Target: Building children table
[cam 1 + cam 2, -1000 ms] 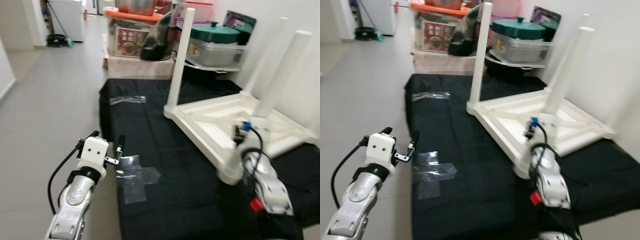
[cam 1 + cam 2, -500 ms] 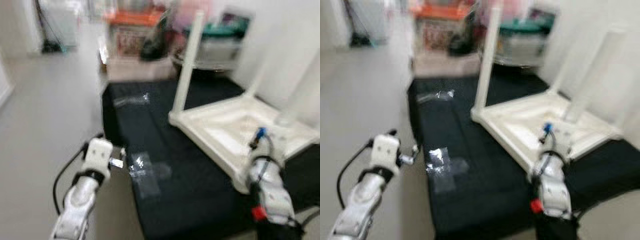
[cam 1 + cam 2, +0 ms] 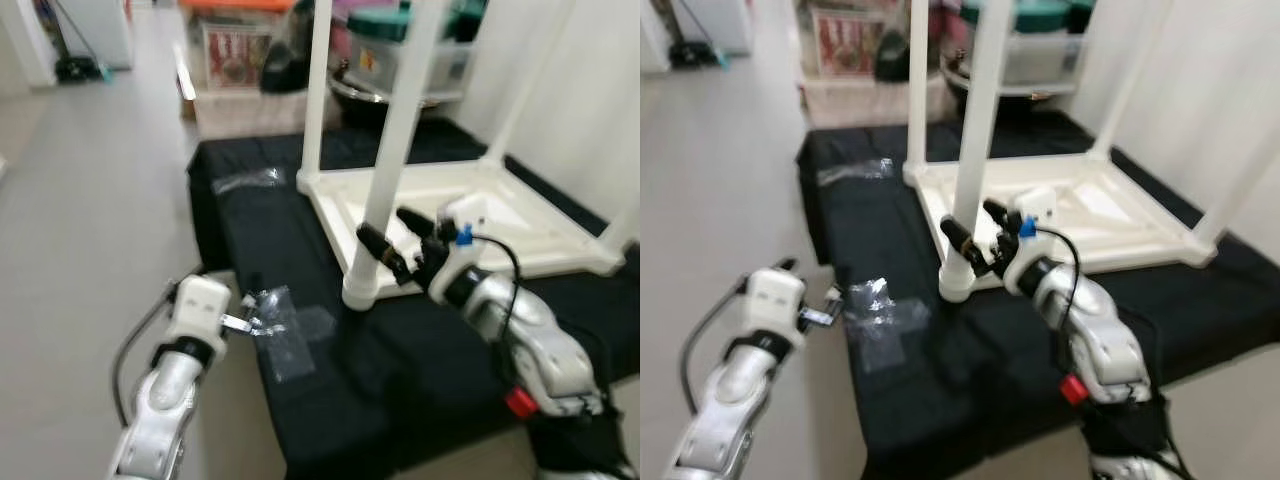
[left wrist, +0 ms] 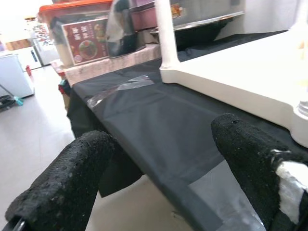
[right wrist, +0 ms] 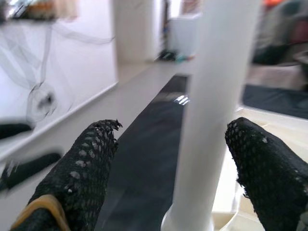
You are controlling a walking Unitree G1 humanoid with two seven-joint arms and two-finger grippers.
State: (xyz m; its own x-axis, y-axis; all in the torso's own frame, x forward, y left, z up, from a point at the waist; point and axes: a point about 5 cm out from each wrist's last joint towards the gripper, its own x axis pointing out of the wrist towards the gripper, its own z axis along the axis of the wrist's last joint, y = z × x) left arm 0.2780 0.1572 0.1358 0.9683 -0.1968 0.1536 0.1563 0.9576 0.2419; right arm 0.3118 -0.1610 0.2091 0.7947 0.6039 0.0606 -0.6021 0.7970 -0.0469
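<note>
Children's table (image 3: pixel 470 205) lies upside down on the black cloth (image 3: pixel 300 260), toward its far right corner, legs up for fitting. Our right gripper (image 3: pixel 385 240) straddles the near leg (image 3: pixel 385 160), fingers spread, not clamping. Left gripper (image 4: pixel 168 168) hovers unclenched at the cloth's left edge, near clear tape (image 3: pixel 285 325).

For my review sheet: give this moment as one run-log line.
right gripper: open, straddling near table leg | left gripper: open, idle at black cloth edge | white table: upside down

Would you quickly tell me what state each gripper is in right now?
Left gripper: open, holding nothing, at the edge of the black cloth.
Right gripper: open, fingers either side of the white table leg, not clamped.
</note>
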